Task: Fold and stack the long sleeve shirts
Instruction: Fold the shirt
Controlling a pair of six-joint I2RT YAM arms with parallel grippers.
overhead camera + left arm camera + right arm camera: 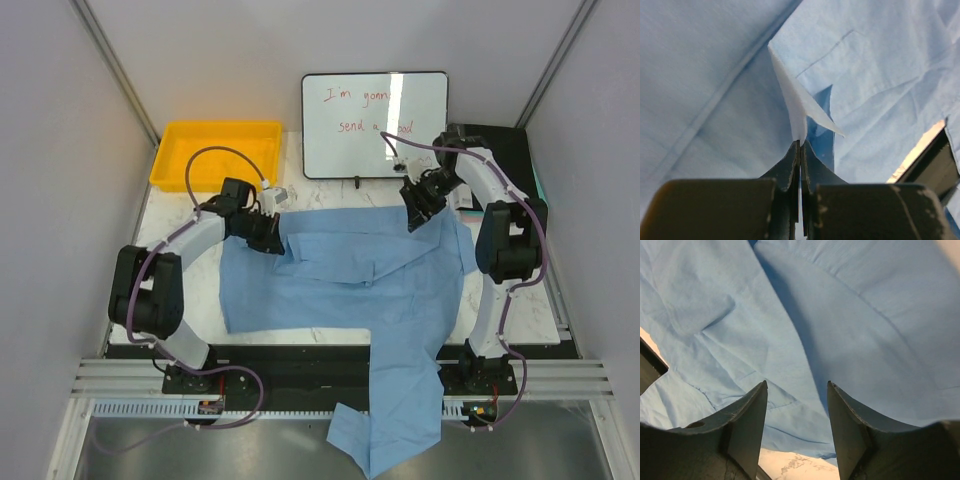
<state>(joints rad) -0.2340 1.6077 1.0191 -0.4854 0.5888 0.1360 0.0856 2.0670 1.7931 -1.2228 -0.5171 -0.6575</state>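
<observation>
Left pincer point(800, 144) clamped tight on a raised fold of the shirt point(350, 280) at its far left edge; right pincer point(797, 390) gapes over the far right edge, holding nothing. Shirt spread across table point(535, 310), one sleeve hanging over near edge. Bare table along both sides; tray point(215, 150) far left.

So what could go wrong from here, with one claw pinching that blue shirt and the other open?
The left gripper pinches only a thin fold of the light blue shirt; a pull could slip it free. One end hangs off the near edge of the table and might drag the rest down. The right gripper is open, holding nothing, so cloth pulled from one side may bunch.
</observation>
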